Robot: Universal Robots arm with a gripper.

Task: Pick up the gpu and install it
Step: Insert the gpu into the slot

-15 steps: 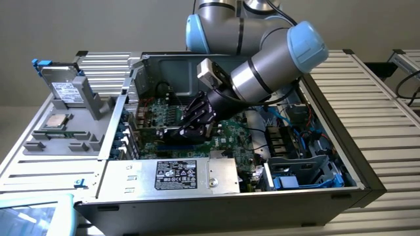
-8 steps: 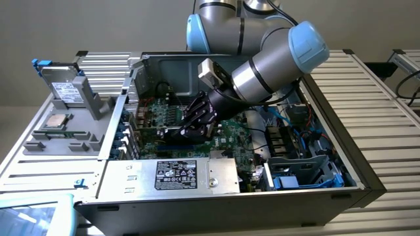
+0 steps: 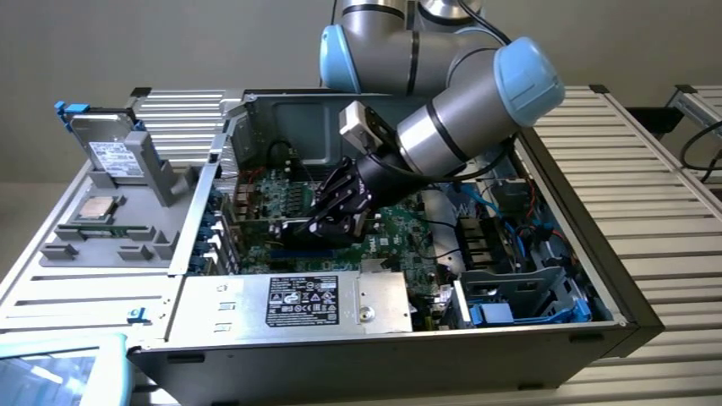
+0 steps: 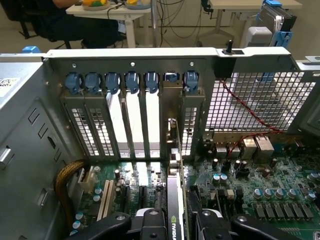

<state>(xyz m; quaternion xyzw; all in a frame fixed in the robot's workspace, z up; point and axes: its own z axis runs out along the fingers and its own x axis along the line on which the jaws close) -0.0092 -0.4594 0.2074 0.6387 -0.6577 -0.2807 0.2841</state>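
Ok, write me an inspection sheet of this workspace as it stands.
Surface: slatted metal table carrying the open case.
Job's things: gpu stands on edge over the motherboard, its bracket up at the rear slots; whether it is seated cannot be told.
Clutter: drive and chip on a grey fixture, at the exterior view's left.
Grippers: gripper inside the case, shut on the gpu.
Cables: red wire across the mesh; blue cables in the case; braided bundle by the case wall.
Surroundings: person seated at a white desk.
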